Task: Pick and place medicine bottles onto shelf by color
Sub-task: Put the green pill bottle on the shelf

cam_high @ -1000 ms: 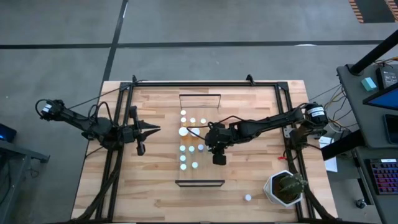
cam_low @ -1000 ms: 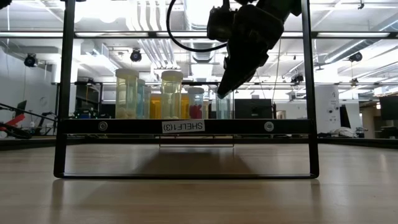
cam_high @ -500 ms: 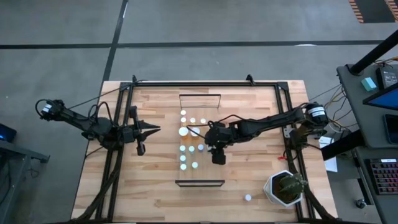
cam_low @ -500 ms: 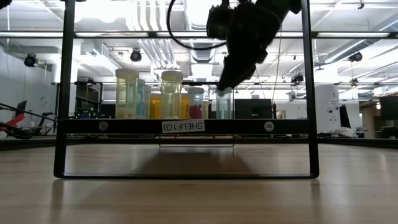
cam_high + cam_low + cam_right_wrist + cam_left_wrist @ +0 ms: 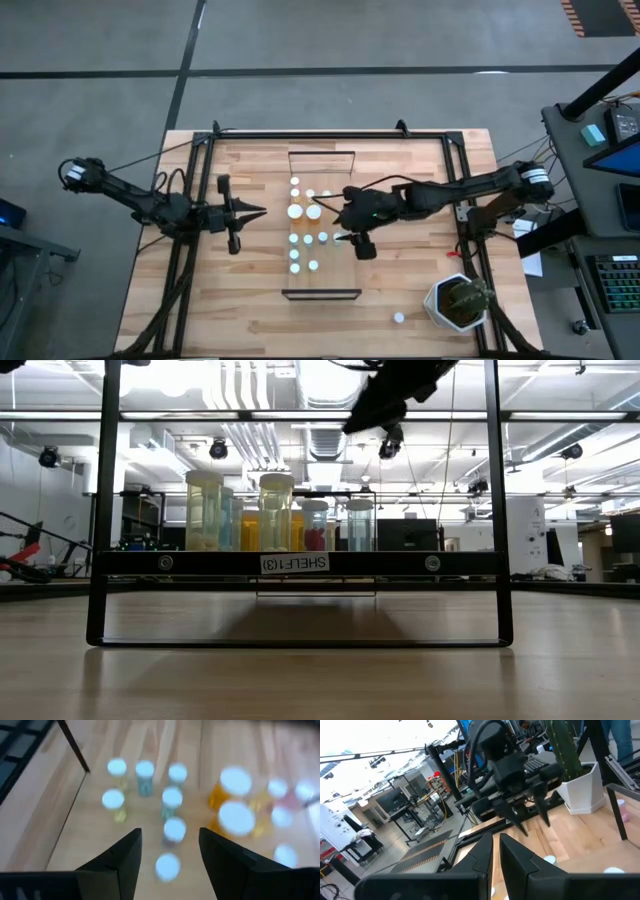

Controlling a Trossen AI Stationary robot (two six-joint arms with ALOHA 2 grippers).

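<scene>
My right end effector [image 5: 345, 237] hangs above the shelf [image 5: 300, 272], fingers spread, holding nothing — medicine bottles [image 5: 307, 238] stand clustered below. Placement step looks finished; next, I'd judge, fetch the stray bottle [image 5: 398, 318] by the potted plant [image 5: 458, 300]. Left end effector [image 5: 258, 211] closed, empty, parked beside the shelf.

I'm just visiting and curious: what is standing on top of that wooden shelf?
On the shelf stand small white-capped medicine bottles, yellow, orange and bluish in the low view. The right gripper hangs above them, fingers open and empty. It may cover more bottles.
</scene>
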